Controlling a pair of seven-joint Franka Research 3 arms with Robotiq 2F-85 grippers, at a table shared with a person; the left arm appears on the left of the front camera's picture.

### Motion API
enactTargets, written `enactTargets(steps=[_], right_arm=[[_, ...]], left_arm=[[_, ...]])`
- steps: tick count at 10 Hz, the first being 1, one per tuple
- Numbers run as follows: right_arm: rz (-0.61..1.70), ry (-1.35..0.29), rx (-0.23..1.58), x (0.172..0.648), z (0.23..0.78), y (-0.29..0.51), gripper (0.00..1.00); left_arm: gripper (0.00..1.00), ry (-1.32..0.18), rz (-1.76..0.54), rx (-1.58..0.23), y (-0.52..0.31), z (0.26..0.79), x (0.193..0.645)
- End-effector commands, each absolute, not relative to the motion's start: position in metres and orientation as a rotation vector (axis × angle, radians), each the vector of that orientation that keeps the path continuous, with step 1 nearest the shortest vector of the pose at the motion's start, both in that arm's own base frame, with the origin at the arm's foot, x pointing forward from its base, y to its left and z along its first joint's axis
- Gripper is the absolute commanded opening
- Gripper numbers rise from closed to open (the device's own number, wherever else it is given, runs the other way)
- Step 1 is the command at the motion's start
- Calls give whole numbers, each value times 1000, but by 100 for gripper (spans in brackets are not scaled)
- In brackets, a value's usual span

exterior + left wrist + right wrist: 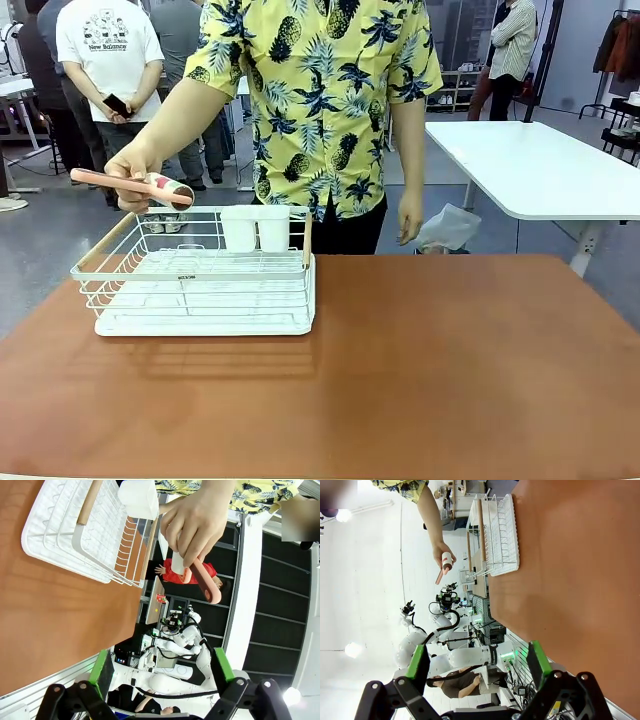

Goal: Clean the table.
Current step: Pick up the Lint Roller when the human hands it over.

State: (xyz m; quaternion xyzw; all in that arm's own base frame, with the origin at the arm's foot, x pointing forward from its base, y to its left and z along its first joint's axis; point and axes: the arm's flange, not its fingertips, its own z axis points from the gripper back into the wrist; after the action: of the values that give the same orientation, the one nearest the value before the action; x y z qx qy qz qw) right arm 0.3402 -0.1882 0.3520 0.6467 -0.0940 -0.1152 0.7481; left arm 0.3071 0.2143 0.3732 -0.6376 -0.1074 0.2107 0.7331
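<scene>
Two robot hands slack, terracotta counter [450, 370] carrying one rack [200, 285]

Counter: wide, smooth, matte reddish-brown top with a faint sheen. It takes up the lower half of the front view.

The white wire rack sits on the counter's left part, on a white tray, and has wooden side handles. Two white cups [256, 228] stand at its far side.

Robot left hand [162, 669]: green-padded fingers spread wide, nothing between them. Robot right hand [477, 660]: the same, spread and holding nothing.

A person in a yellow pineapple-print shirt stands at the far side of the counter. The person's raised hand [135, 168] grips a pink-handled lint roller [150, 187] above the rack's far-left corner. The roller does not touch the wire. The person's other hand [408, 222] hangs at the side.

Room: grey floor. A white-topped table [540, 165] stands at far right, with a crumpled clear bag [450, 230] low between it and the person. More people stand farther back.
</scene>
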Motion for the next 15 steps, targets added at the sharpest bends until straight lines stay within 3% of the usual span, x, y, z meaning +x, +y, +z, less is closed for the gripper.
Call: enactTargets(steps=[1,6,7,8,10,15], right_arm=[[-252,-208,1414,339,354,-188,100],[-252,-208,1414,339,354,-188,100],[-252,-208,1414,339,354,-188,100],[-252,-208,1414,339,354,-188,100],[-252,-208,1414,339,354,-188,100],[-252,-208,1414,339,354,-188,100]], left_arm=[[100,-243,468,-1403,216,374,306],[100,-236,463,-1402,214,373,307],[100,-292,544,-1296,205,388,307],[100,-229,640,-1274,187,420,305],[100,-258,777,-1140,161,468,321],[100,-348,854,-1126,90,489,342]])
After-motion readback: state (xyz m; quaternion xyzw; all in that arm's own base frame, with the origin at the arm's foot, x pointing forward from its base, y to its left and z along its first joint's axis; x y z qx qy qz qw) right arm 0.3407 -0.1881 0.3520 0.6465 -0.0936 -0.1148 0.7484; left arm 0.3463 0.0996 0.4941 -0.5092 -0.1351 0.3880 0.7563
